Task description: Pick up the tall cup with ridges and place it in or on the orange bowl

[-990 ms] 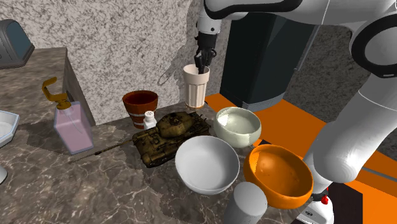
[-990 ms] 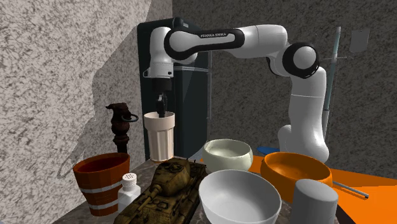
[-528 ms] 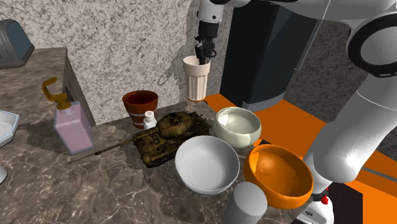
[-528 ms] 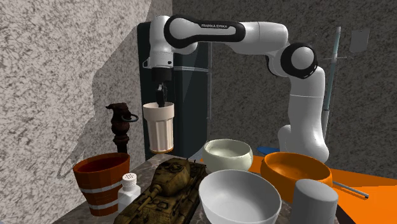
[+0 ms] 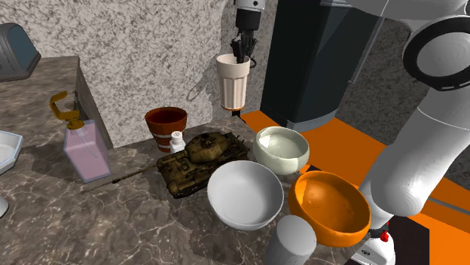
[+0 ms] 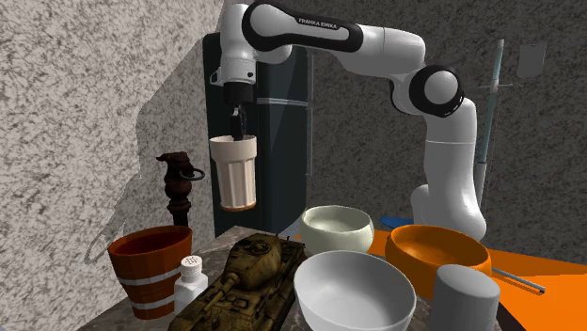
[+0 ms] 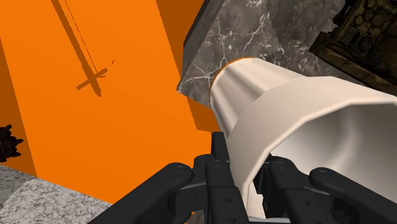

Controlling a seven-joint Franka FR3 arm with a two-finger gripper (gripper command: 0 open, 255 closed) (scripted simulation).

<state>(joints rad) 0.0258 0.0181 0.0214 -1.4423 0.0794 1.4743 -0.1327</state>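
a home kitchen: a marbled stone bench carrying a white bowl, a salt shaker and a soap bottle, with a tall dark fridge past its far edge.

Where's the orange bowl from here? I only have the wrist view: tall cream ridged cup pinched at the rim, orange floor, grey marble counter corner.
Observer: Shoulder view: the round orange bowl is at that view's lower right. The tall cream ridged cup is at upper centre.
Operator: Cup airborne?
Observer: Yes. In the second exterior view it hangs upright from the black two-finger gripper, with a gap between its base and the grey marble counter.
Operator: Anything between them?
Observer: Shoulder view: a pale greenish bowl sits on the line between cup and orange bowl, and a large white bowl is just beside it.
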